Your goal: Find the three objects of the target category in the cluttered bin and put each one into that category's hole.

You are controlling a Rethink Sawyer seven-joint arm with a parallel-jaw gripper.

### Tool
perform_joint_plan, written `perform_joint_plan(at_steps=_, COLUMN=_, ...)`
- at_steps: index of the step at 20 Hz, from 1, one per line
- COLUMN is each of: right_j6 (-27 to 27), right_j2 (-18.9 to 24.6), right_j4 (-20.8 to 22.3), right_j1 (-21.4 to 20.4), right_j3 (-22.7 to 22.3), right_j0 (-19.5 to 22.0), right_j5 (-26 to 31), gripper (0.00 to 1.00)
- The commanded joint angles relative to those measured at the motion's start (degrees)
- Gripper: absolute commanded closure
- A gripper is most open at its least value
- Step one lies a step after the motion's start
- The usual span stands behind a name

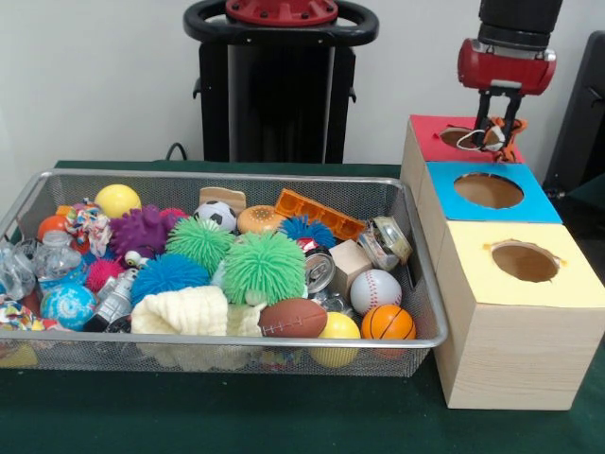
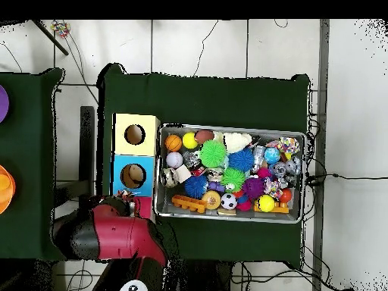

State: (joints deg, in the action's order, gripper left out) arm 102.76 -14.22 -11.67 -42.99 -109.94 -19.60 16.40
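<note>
1. Front view: the gripper (image 1: 498, 130) hangs beside the hole in the red box (image 1: 437, 140), its dark fingers (image 1: 511, 115) closed on a small orange, white and black toy (image 1: 495, 138) (it looks like a striped plush, though the shape is hard to read).
2. The toy hangs to the right of the hole, partly above the red top, at about 2 o'clock in the front view.
3. Above the fingers is the red wrist housing, with the black arm (image 1: 518, 21) running up out of the picture.
4. Just nearer the camera stands the blue box (image 1: 534, 203), then the yellow box (image 1: 577, 279); the three boxes touch in a row, each with a round hole on top.
5. Beside the row, at 9 o'clock, is the wire mesh bin (image 1: 427, 326), full of clutter: a green spiky ball (image 1: 264, 265), a small football (image 1: 293, 319), a baseball (image 1: 375, 290), a basketball (image 1: 388, 323) and a soccer ball (image 1: 217, 215) among it.
6. In the overhead view the red arm (image 2: 114, 236) covers the red box at about 8 o'clock from the bin (image 2: 231, 216).
</note>
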Motion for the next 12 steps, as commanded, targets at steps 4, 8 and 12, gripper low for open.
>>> perform_joint_plan(at_steps=4, right_j6=7.69, right_j2=-4.87, right_j4=3.07, right_j1=4.39, right_j3=6.92, right_j0=0.02, right_j5=10.34, gripper=1.00)
perform_joint_plan(at_steps=8, right_j6=7.37, right_j2=-6.58, right_j4=4.17, right_j1=5.48, right_j3=8.16, right_j0=-0.91, right_j5=14.43, gripper=1.00)
perform_joint_plan(at_steps=12, right_j6=5.91, right_j2=-5.92, right_j4=5.24, right_j1=5.23, right_j3=8.38, right_j0=-0.42, right_j5=19.01, gripper=1.00)
